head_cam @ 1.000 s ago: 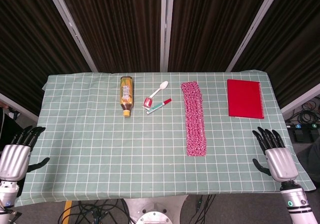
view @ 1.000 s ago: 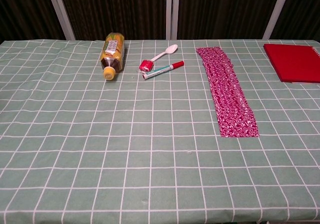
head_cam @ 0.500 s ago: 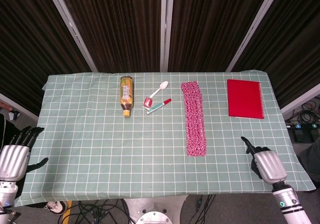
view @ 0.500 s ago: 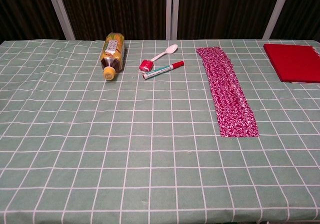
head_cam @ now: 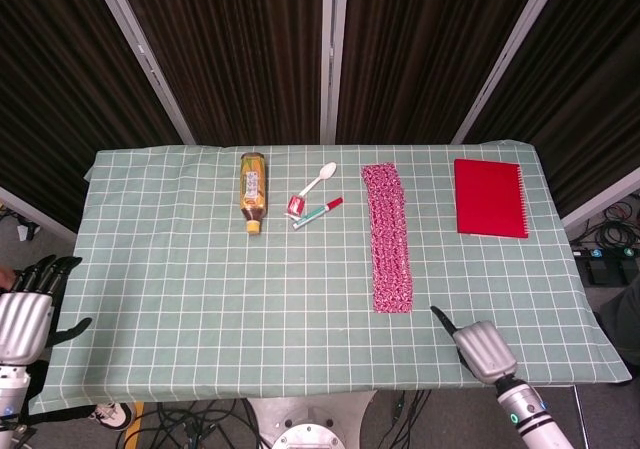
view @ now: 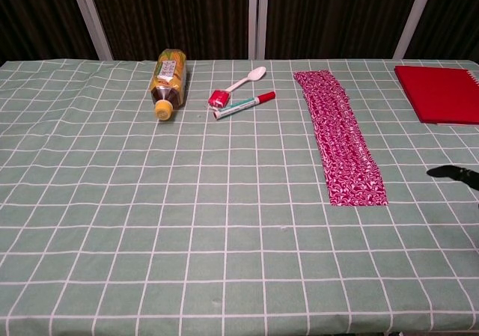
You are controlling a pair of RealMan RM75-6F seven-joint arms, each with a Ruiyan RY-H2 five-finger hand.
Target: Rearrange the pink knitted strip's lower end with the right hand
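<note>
The pink knitted strip (head_cam: 387,234) lies flat and lengthwise on the green checked cloth, right of centre; it also shows in the chest view (view: 340,145). Its lower end (view: 357,192) is squared off and flat. My right hand (head_cam: 478,349) hovers at the table's front edge, just right of and below that end, holding nothing, with one dark finger stretched toward the strip. Only that fingertip (view: 451,173) enters the chest view, apart from the strip. My left hand (head_cam: 26,312) hangs off the table's left side, fingers spread, empty.
A tea bottle (head_cam: 253,189) lies on its side at the back left. Beside it are a white spoon (head_cam: 320,178), a small red item (head_cam: 296,205) and a marker (head_cam: 318,212). A red notebook (head_cam: 490,197) lies at the back right.
My right hand has swung left along the front edge, from the table's right side toward the strip's lower end, and turned a little. The left hand shifted slightly. The strip has not moved.
</note>
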